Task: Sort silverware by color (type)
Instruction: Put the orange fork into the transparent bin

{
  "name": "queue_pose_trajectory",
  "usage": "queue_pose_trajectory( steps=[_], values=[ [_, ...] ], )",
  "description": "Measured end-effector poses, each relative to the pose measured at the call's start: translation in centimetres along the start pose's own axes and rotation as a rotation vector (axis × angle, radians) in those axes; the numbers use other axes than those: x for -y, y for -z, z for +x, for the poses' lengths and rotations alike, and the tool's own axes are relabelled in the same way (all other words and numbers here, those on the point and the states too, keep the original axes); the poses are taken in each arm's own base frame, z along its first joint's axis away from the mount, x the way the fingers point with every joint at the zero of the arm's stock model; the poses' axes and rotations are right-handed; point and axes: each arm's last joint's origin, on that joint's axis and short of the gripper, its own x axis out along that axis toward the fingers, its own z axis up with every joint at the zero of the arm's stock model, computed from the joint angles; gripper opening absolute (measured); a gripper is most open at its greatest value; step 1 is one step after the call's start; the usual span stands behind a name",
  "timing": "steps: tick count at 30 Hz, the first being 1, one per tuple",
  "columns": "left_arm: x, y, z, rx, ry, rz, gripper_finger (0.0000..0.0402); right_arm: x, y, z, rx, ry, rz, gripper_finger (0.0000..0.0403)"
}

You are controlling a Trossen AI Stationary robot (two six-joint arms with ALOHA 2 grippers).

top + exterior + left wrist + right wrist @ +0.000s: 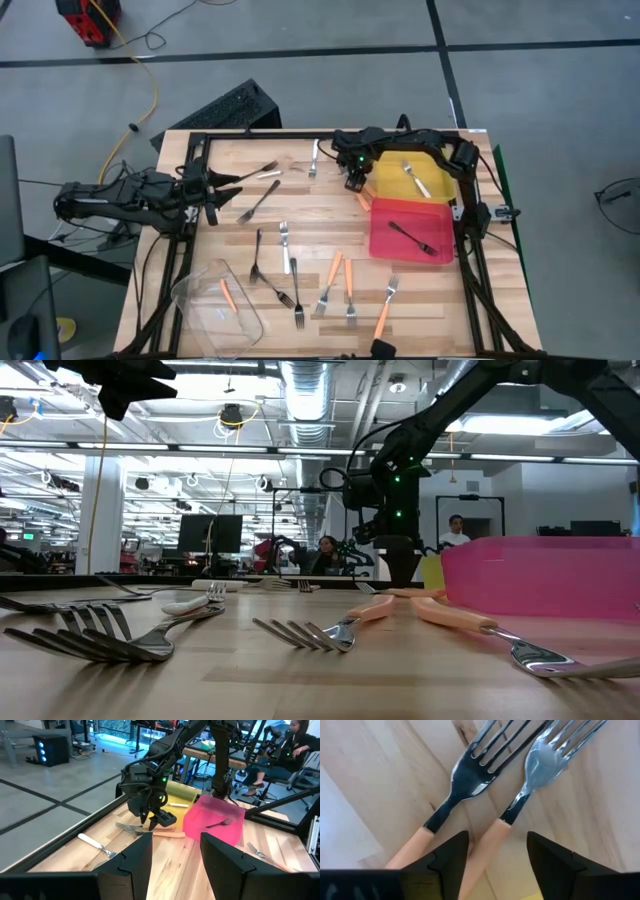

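My right gripper (pixel 354 182) is open and points down by the yellow tray's left edge. It hovers low over two orange-handled forks (pixel 470 785) lying side by side on the table. Its fingers stand either side of one fork's orange handle (pixel 487 842) without touching it. It also shows in the left wrist view (pixel 156 819). My left gripper (pixel 208 190) is open and empty at the table's left, above the wood. Other forks lie flat: white-handled (pixel 285 246), dark (pixel 258 201), orange (pixel 349 283).
The yellow tray (pixel 432 170) holds a white-handled fork (pixel 417 179). The red tray (pixel 385 222) holds a dark fork (pixel 412 238). A clear tub (pixel 215 305) at the near left holds an orange fork (pixel 228 294). People sit beyond the table (pixel 295 740).
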Motion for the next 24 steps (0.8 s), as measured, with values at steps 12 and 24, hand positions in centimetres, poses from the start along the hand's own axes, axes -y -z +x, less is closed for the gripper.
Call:
queue_pose_trajectory(
  steps=[12, 24],
  values=[
    [0.0, 0.0, 0.0, 0.001, 0.001, 0.007, 0.0151, 0.3, -0.1, 0.2, 0.013, -0.008, 0.064, 0.0067],
    [0.0, 0.0, 0.0, 0.0, 0.001, 0.002, 0.0151, 0.2, -1.3, -1.9, 0.021, 0.002, 0.129, 0.0065]
  ],
)
